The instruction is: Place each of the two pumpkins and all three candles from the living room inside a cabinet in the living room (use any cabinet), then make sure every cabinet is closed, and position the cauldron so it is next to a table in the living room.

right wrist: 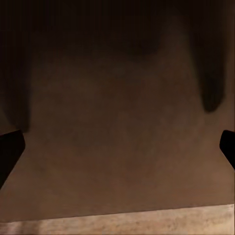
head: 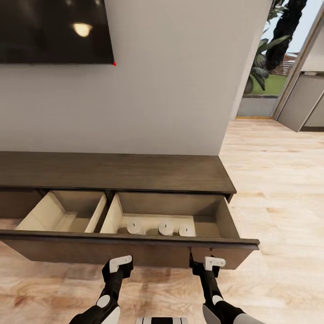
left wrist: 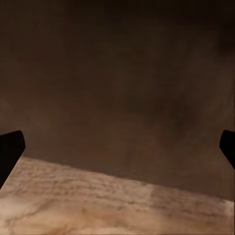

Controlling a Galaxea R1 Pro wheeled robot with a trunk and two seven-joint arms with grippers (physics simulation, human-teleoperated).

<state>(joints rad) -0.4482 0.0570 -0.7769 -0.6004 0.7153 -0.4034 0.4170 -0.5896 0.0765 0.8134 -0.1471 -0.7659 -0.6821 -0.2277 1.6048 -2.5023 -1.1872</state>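
The long low dark brown wooden cabinet (head: 112,173) is seen in the head view with its wide drawer pulled out, the pale wood interior split into two compartments. In the right-hand compartment three short beige-grey candles (head: 165,228) lie in a row near the front, their lower parts hidden behind the dark drawer front (head: 130,252). The drawer front is partly cut off by the picture's edge.

The left gripper (head: 118,265) and the right gripper (head: 211,264) are held low before the drawer front, just above the light wooden floor (head: 270,180); whether either touches the panel cannot be told from this view. In each wrist view only the dark tips of the fingers (left wrist: 10,149) (right wrist: 10,149) are seen at opposite edges (spread wide, nothing between them), with the brown panel close ahead and a strip of floor below.

A black wall-mounted screen (head: 54,31) is cut off at the upper left of the head view; a lamp's reflection and a small red dot at its corner are seen, and no writing can be read.
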